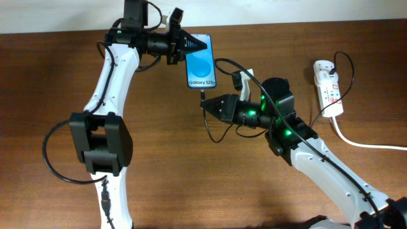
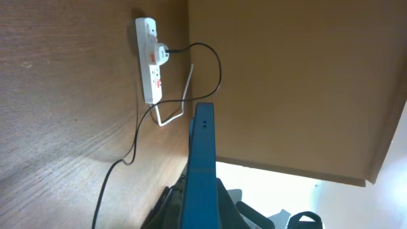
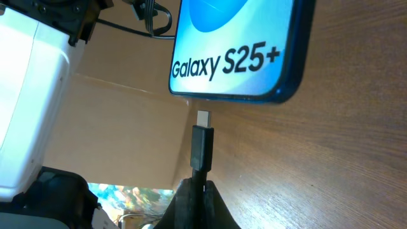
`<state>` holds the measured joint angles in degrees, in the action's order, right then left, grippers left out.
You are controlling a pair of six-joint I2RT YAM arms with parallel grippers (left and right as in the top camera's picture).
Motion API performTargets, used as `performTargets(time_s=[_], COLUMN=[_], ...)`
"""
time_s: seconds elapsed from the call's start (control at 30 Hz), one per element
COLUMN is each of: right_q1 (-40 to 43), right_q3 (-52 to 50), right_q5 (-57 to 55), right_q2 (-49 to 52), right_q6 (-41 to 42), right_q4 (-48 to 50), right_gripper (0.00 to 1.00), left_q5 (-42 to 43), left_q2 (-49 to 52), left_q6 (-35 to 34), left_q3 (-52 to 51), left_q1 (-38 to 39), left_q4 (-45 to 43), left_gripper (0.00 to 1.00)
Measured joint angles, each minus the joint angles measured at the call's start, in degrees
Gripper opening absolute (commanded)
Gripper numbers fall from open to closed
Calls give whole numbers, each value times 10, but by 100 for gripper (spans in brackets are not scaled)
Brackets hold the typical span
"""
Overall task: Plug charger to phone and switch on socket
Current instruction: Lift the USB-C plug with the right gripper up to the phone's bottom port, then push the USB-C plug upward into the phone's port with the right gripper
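Observation:
The phone (image 1: 201, 63) with its blue screen and "Galaxy S25+" text is held by its top end in my left gripper (image 1: 188, 46), which is shut on it; its blue edge (image 2: 202, 172) shows in the left wrist view. My right gripper (image 1: 206, 105) is shut on the charger's black plug (image 3: 203, 147). The plug's metal tip sits a short gap from the phone's bottom edge (image 3: 235, 57), apart from it. The thin black cable (image 1: 238, 71) runs to the white socket (image 1: 328, 86) at the right, which also shows in the left wrist view (image 2: 150, 60).
The socket's thick white cord (image 1: 362, 144) trails off to the right edge. The black cable loops on the wood table (image 1: 165, 159) under my right arm. A cardboard wall (image 2: 286, 83) stands on either side of the table.

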<state>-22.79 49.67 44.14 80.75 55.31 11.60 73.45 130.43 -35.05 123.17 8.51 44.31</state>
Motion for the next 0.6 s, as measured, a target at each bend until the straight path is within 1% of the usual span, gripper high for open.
performTargets(time_s=[0.6], right_q1=[0], right_q3=[0], right_q5=[-8], right_q2=[0], right_q6=[0], right_q4=[0], right_gripper=[4], left_q5=[3], left_q2=[0], left_q6=[0], left_q3=[0], left_q1=[4], left_q4=[0], left_gripper=[0])
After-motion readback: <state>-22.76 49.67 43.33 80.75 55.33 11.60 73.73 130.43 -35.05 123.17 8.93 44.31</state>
